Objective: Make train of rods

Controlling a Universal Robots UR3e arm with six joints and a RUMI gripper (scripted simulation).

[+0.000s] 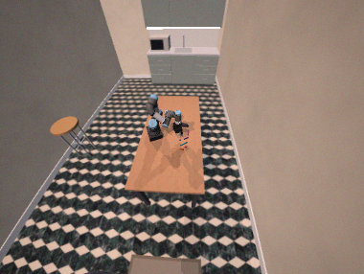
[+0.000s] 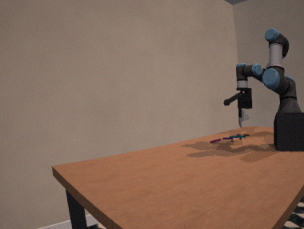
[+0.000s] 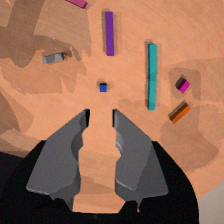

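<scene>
Rods scattered on wooden table (image 1: 168,168) (image 2: 160,176) (image 3: 125,65)

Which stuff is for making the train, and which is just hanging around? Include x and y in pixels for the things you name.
For the train:
- turquoise rod (image 1: 184,144) (image 2: 238,136) (image 3: 152,77), to match
- purple (image 2: 227,138) (image 3: 109,34), blue (image 2: 240,138) (image 3: 103,87), grey (image 2: 232,141) (image 3: 53,58), magenta (image 1: 186,147) (image 2: 238,134) (image 3: 183,86), orange (image 1: 182,148) (image 2: 246,134) (image 3: 180,113) and pinkish (image 1: 188,133) (image 2: 215,141) (image 3: 77,3) rods, to pick from
- hand (image 1: 179,135) (image 2: 241,126) (image 3: 101,110)

Just around:
- stool (image 1: 64,125)
- microwave (image 1: 160,43)
- sink (image 1: 183,50)

Smooth, matt wood-look table (image 1: 168,165) (image 2: 160,176) (image 3: 60,107).
</scene>
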